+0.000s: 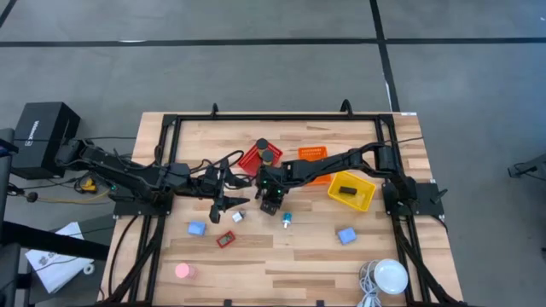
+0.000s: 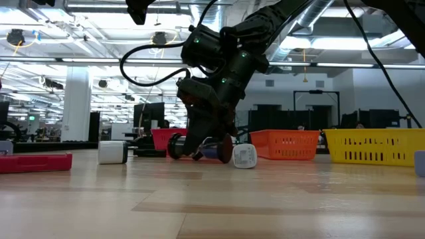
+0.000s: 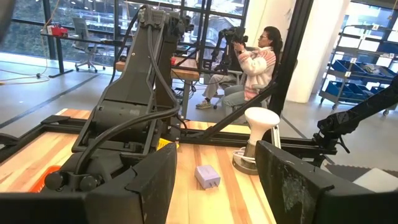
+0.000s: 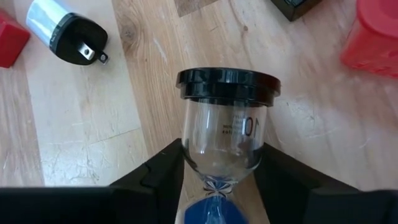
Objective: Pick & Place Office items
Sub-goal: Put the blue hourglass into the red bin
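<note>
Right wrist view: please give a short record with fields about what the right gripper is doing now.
held item: hourglass with black end cap and blue sand
right gripper: fingers on both sides of the glass bulb
hourglass pose: lying tilted on the wooden table
nearby: white plug adapter with black end, apart from the hourglass
left gripper: open, waiting above the table, holding nothing

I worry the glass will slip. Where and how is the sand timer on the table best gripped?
Grip the sand timer at its narrow waist, coming from above, jaws across it. It seems to lie on its side, and the wide black end cap would stop it sliding out.
</note>
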`<action>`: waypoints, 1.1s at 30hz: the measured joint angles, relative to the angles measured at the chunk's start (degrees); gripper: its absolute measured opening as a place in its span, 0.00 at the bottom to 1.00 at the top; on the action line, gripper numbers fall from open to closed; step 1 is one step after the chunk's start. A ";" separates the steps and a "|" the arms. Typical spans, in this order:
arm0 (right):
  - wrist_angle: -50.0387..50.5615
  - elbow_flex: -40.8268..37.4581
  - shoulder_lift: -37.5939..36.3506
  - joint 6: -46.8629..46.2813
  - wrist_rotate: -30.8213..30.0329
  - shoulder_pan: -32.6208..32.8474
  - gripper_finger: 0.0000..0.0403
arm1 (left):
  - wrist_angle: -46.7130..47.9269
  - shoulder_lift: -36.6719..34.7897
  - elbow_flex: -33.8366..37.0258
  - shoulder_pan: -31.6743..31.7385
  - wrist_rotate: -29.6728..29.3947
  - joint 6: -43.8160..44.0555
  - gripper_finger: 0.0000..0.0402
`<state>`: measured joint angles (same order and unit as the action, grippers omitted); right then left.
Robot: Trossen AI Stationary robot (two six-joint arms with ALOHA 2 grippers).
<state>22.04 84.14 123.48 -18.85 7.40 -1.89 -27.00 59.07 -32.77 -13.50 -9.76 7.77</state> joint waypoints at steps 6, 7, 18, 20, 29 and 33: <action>0.00 0.00 0.00 -0.04 -0.02 -0.01 0.35 | 0.00 0.00 0.00 0.00 -0.02 0.02 0.53; 0.02 0.00 0.00 -0.04 0.01 0.00 0.34 | 0.00 0.00 0.00 0.01 0.00 0.02 0.53; 0.04 0.00 0.00 -0.04 0.02 0.00 0.34 | 0.00 0.00 0.00 0.01 -0.02 0.01 0.53; 0.02 0.02 0.00 -0.04 0.17 -0.02 0.32 | 0.00 0.00 0.00 0.00 -0.01 0.02 0.53; 0.04 0.02 0.02 1.09 0.13 0.00 0.37 | 0.00 0.00 0.00 0.01 -0.02 0.00 0.53; -0.32 0.02 0.00 1.20 0.16 -0.12 0.32 | -0.02 0.00 0.00 0.02 0.00 0.00 0.53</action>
<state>21.72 84.16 123.48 -17.65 7.55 -2.01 -27.02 59.07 -32.77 -13.48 -9.76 7.77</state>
